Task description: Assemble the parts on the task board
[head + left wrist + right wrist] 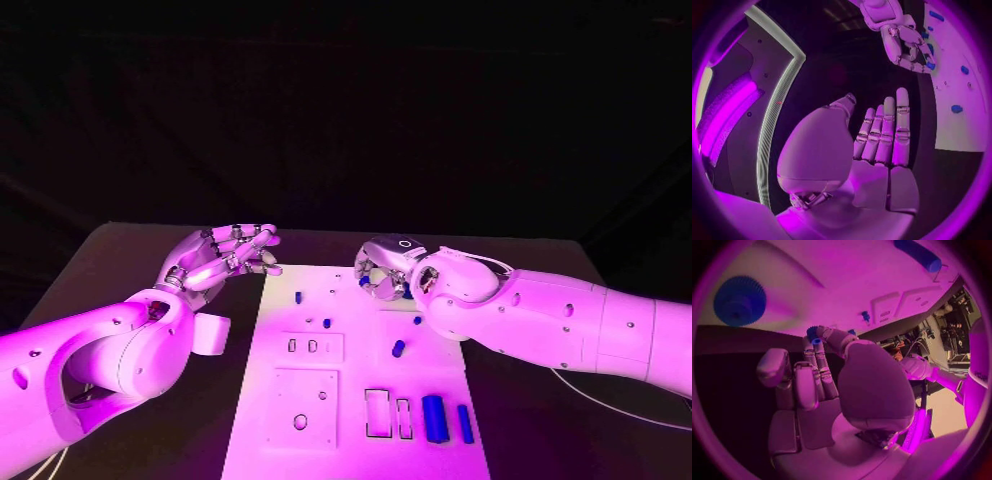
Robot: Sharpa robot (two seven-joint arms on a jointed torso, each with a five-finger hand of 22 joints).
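Silver fingers of the right hand [384,270] curl in at the far edge of the white task board [433,440], and in the right wrist view a small blue toothed part [812,334] sits pinched at their tips. The left wrist view shows the same hand from the other side, fingertips bunched round a small blue piece above the board's far end. The hand hangs over the board's far right corner, its white arm coming in from the right.

The left hand [224,258] is off the board's far left corner, above the black table [130,260]. In its own wrist view the fingers [902,125] stand straight and side by side, palm bare, nothing held; in the head view they look loosely curled but apart.

On the board lie more blue parts: a short peg [299,297] near the far left, a small one [327,323] just past a raised plate with two slots [313,347], an oval piece [398,348] near the middle, and a wide bar [434,418] with a thin bar [466,423] beside it at the near right. Next to the wide bar are two empty rectangular frames [378,413]. A raised square plate [304,407] with holes sits at the near left. The right wrist view also shows a large blue gear [739,301] lying on the board and a blue cylinder [918,254] farther off.
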